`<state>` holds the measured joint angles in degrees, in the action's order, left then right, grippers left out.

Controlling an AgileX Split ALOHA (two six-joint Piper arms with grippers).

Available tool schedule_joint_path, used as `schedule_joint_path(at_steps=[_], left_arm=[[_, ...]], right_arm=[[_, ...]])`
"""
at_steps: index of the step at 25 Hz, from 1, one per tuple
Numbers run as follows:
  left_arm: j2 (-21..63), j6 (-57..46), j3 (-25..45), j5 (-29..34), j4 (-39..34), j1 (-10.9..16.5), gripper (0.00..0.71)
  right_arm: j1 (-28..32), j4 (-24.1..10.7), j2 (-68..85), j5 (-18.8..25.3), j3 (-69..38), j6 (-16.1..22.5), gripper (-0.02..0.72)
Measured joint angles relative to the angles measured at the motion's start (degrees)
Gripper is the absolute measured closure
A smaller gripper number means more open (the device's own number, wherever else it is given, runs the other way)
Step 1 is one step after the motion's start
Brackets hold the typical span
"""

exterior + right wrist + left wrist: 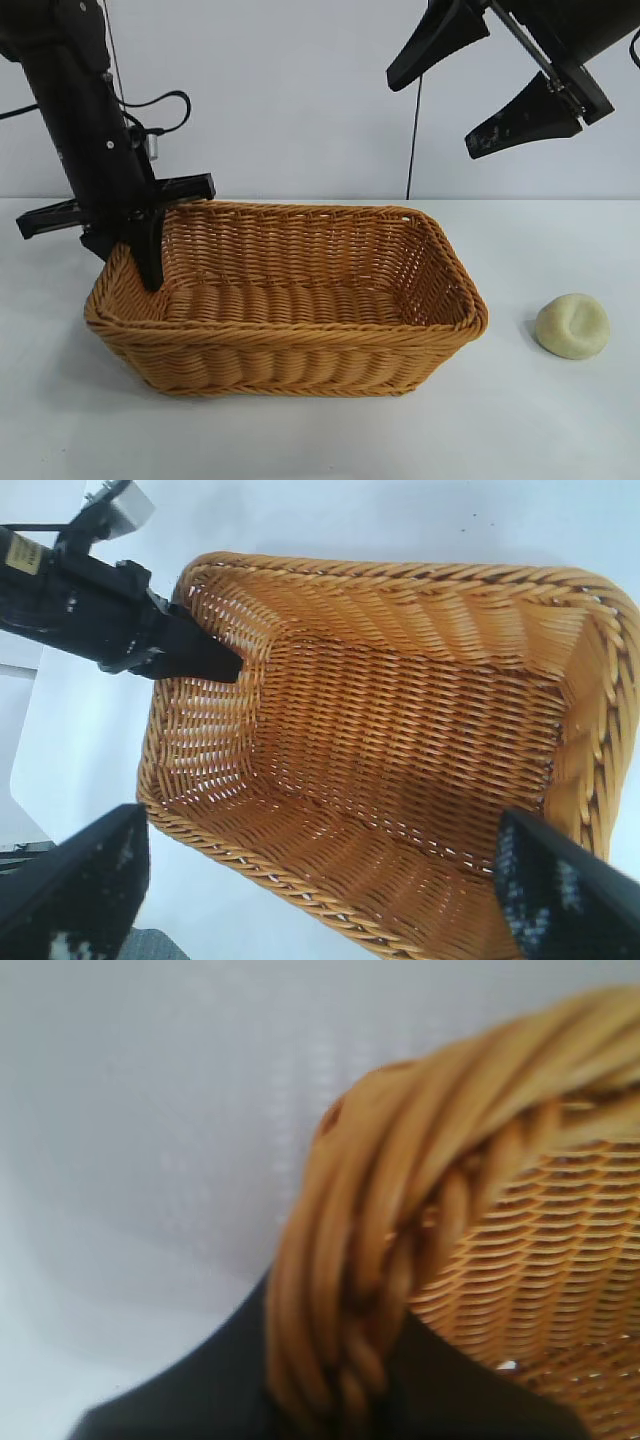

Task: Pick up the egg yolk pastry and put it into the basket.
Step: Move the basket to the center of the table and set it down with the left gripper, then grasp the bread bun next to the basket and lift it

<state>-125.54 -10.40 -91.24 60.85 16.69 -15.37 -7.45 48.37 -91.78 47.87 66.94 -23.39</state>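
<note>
The egg yolk pastry [572,326], a small pale yellow dome with a dent on top, lies on the white table to the right of the basket. It does not show in either wrist view. The orange-brown wicker basket [300,345] stands at the table's middle and has nothing in it. My left gripper [126,250] is shut on the basket's left rim [350,1260], with one black finger inside the wall and one outside. My right gripper [436,115] hangs high above the basket's right end, open wide and empty. Its fingers [75,890] frame the basket [400,730] from above.
The white table [560,430] runs in front of the basket and to the right around the pastry. A plain white wall stands behind. A thin cable [412,140] hangs down behind the basket. The left gripper also shows in the right wrist view [190,655].
</note>
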Motion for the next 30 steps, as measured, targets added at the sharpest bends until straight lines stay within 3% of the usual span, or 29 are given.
schedule_joint_path(at_steps=[6,8,13,16,24,30], left_arm=[[-0.71,0.3,-0.18,-0.27,0.4,0.0,0.567],[-0.71,0.36,-0.18,-0.27,0.46,0.0,0.525],[-0.73,0.15,-0.31,0.76,1.01,0.0,0.151],[-0.73,-0.02,-0.89,2.37,1.06,0.0,0.051],[3.42,1.3,-7.19,7.24,-0.43,0.0,0.017],[4.17,1.68,-14.78,8.31,-10.15,0.0,0.016]], right_arm=[[0.0,0.0,0.0,0.0,0.0,0.0,0.062],[0.0,0.0,0.0,0.0,0.0,0.0,0.062],[0.0,0.0,0.0,0.0,0.0,0.0,0.062],[0.0,0.0,0.0,0.0,0.0,0.0,0.062],[0.0,0.0,0.0,0.0,0.0,0.0,0.062],[0.0,-0.08,0.0,0.0,0.0,0.0,0.062]])
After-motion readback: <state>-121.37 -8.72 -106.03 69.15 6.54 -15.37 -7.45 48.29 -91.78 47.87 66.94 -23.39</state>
